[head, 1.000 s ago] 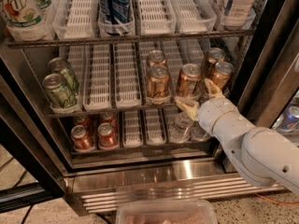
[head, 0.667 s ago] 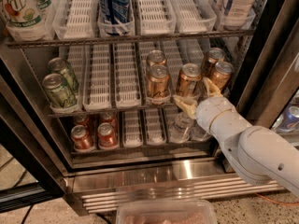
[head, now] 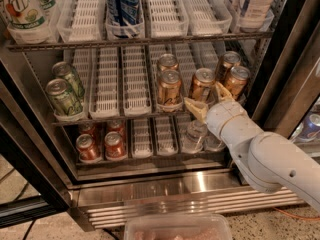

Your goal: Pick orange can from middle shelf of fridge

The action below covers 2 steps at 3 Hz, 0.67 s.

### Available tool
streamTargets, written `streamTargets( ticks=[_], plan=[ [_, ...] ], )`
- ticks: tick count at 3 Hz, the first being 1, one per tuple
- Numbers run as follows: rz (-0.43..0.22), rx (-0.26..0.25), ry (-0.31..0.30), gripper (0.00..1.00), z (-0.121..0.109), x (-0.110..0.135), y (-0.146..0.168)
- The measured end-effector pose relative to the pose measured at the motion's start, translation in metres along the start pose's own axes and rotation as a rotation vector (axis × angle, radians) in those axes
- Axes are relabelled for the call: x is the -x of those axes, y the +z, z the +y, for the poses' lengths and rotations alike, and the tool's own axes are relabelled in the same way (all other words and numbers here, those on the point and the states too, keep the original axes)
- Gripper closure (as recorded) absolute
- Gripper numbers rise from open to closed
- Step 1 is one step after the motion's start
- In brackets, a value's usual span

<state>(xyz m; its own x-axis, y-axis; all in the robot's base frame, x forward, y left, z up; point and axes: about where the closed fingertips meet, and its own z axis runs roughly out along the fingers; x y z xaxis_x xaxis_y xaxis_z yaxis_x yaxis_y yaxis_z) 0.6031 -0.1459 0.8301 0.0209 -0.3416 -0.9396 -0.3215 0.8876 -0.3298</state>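
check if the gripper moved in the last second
Yes, slightly: the gripper has edged up and left, closer to the orange can on the middle shelf.

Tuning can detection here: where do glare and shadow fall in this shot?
Camera view: glare streaks the fridge's steel base; the orange cans on the middle shelf carry bright highlights; the red cans below sit in shadow; the gripper, open just in front of those orange cans, is evenly lit.

White arm from lower right, hand right of centre, tan fingers spread (well apart)
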Motion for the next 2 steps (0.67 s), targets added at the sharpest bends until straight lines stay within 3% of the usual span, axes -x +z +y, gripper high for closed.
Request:
streamTargets(
  ticks=[2],
  plan=[
    [-0.032, -0.026, 0.025, 0.41, -0.0107, 0.0099, 0.0146]
  ],
)
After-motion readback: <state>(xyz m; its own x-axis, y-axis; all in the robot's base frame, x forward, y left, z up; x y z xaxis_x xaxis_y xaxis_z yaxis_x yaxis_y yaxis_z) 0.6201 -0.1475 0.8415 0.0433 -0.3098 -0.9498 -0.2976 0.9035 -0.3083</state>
